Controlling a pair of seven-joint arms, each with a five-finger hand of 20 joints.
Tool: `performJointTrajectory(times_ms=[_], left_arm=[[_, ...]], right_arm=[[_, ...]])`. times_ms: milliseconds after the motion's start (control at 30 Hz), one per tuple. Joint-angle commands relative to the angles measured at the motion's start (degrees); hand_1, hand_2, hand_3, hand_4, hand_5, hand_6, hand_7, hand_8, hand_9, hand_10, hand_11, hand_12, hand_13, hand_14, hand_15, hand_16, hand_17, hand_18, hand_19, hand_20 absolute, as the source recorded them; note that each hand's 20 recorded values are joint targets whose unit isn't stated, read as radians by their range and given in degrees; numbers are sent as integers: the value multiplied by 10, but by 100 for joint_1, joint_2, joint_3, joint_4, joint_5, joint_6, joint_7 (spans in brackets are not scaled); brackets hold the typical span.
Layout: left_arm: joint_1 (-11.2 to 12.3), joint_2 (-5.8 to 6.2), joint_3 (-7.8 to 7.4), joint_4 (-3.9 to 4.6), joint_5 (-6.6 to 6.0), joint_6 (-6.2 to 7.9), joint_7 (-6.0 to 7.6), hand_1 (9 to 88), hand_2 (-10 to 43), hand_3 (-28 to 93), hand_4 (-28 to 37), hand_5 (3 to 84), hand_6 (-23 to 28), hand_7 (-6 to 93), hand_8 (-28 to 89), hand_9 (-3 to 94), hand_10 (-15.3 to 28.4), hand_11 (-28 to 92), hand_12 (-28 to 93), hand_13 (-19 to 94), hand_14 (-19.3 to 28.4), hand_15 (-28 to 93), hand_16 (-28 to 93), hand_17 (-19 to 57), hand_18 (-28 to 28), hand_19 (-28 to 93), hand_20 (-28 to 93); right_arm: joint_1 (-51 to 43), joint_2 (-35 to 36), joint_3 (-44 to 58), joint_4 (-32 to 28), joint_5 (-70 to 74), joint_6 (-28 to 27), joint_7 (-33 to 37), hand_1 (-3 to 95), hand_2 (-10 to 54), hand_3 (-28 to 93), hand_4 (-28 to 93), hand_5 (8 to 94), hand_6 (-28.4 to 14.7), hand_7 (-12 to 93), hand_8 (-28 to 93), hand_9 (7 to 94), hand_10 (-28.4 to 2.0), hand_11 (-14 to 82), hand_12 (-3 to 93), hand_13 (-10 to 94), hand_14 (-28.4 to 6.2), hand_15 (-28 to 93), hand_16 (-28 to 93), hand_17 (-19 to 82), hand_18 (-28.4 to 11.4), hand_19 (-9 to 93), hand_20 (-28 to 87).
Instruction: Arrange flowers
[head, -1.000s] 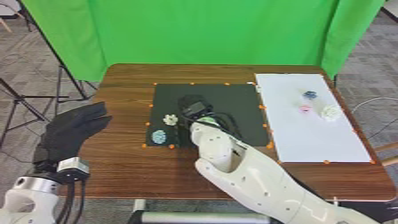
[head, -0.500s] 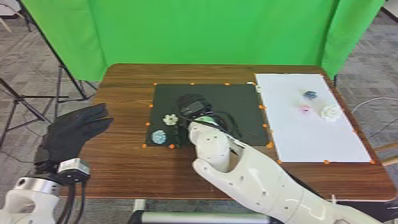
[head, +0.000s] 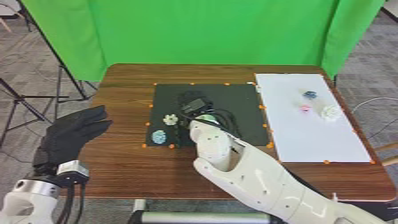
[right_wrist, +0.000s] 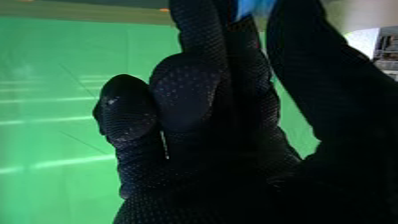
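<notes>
Over the middle of the black mat (head: 244, 92), my right hand (head: 195, 104) hangs in the head view. In the right wrist view, a bright blue flower piece (right_wrist: 254, 7) is pinched between thumb and fingers of that hand (right_wrist: 213, 165); most of it is cut off by the view's edge. A pale cream flower (head: 171, 119) and a light blue flower (head: 159, 136) lie on the mat's left side. On the white board (head: 324, 145) are a dark blue flower (head: 310, 94), a pink one (head: 306, 108) and a white one (head: 330, 113). My left hand (head: 69, 132) is open, left of the table.
The brown table (head: 115, 175) surrounds the mat and board, with small orange markers (head: 270, 145) along their edges. My right forearm crosses the table's front right part. A green curtain (head: 213, 35) hangs behind, and dark stands rise at the left.
My right arm has shifted only very slightly over the mat. The flowers lying on the mat and board, and my left hand, have kept their places.
</notes>
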Motion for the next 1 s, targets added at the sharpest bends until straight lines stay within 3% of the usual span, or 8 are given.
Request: performJointTrajectory(times_ms=[33, 267, 433, 800, 900, 1000], left_arm=[[98, -47, -28, -53, 17, -9, -21, 280, 57, 802, -134, 480, 153, 100, -62, 381, 231, 216, 138, 262, 284, 551, -91, -93, 242, 556, 198], [111, -32, -13, -58, 2, 10, 20, 279, 57, 802, -133, 478, 151, 109, -67, 379, 228, 229, 132, 262, 284, 565, -101, -92, 242, 558, 199], [302, -75, -98, -120, -10, 52, 61, 278, 58, 801, -134, 477, 150, 109, -67, 381, 226, 231, 131, 263, 284, 566, -104, -92, 242, 559, 199], [1304, -81, -481, -396, -182, 378, 628, 279, 52, 808, -138, 484, 141, 152, -81, 394, 223, 297, 116, 268, 284, 611, -123, -88, 242, 571, 191], [1432, -37, -519, -425, -238, 428, 744, 279, 51, 810, -139, 484, 141, 157, -85, 393, 223, 303, 110, 270, 284, 616, -128, -88, 243, 573, 187], [1414, -17, -513, -435, -232, 438, 742, 279, 50, 811, -141, 485, 141, 160, -86, 394, 223, 306, 107, 270, 284, 616, -132, -88, 243, 575, 185]], right_arm=[[109, 58, -19, -125, 29, 30, 91, 378, -91, 798, -247, 660, -45, 261, -118, 672, -172, 333, 183, 728, -86, 771, 208, 550, -159, 932, 349], [224, 94, -106, -156, 70, 16, 153, 371, -84, 808, -249, 650, -52, 253, -127, 663, -175, 328, 182, 718, -95, 776, 205, 542, -167, 932, 347], [455, 273, -228, -279, 130, 13, 179, 371, -82, 808, -249, 647, -53, 252, -126, 661, -177, 325, 180, 716, -97, 777, 202, 541, -167, 932, 344], [1010, 1603, 53, -1466, 1119, -313, -244, 364, -75, 811, -245, 615, -71, 197, -109, 619, -194, 246, 167, 689, -114, 773, 200, 514, -178, 932, 323], [914, 1995, 332, -1696, 1233, -342, -442, 361, -69, 812, -243, 598, -72, 189, -105, 600, -200, 221, 165, 679, -113, 772, 194, 501, -177, 932, 303], [768, 2409, 565, -1842, 1334, -401, -562, 360, -68, 815, -243, 584, -72, 181, -102, 582, -201, 199, 162, 673, -114, 773, 191, 496, -178, 932, 298]])
